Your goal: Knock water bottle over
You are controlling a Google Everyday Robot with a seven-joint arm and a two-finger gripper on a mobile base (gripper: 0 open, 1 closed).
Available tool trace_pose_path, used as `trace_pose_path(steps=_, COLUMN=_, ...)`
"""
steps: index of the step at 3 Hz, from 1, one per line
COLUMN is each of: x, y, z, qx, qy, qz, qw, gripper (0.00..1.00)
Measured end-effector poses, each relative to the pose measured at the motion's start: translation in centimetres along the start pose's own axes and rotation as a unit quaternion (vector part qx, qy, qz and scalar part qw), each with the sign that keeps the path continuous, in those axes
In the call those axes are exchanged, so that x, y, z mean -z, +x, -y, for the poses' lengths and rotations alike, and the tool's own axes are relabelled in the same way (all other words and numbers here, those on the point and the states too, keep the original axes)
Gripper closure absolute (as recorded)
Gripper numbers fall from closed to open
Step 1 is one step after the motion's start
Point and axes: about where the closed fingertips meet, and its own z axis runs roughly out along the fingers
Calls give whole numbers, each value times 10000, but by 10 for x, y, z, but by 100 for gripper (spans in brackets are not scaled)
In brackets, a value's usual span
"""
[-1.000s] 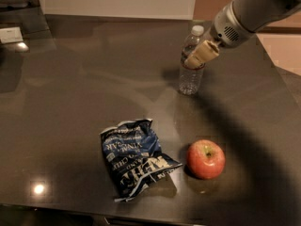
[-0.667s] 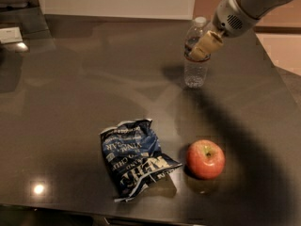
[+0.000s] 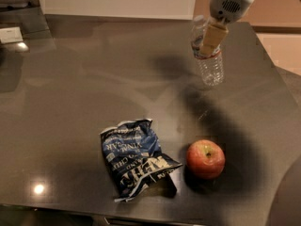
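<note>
I see a dark glossy table (image 3: 84,88). Toward its near edge lie a crumpled blue chip bag (image 3: 136,159) and, just right of it but apart, a red apple (image 3: 205,159). Near the far right corner the gripper (image 3: 209,40) clasps the tilted water bottle (image 3: 211,69); I cannot tell whether its base touches the top.
</note>
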Motion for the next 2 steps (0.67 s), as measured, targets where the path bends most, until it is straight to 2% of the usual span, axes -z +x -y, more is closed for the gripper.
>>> trace_pose_path(steps=1, x=-8, y=9, z=-5, qx=437, qy=-192, qz=-541, qw=9974, gripper=100)
trace_pose_path(steps=2, x=-17, y=13, z=-14, qx=873, qy=-336, qz=-882, qw=9917, gripper=84)
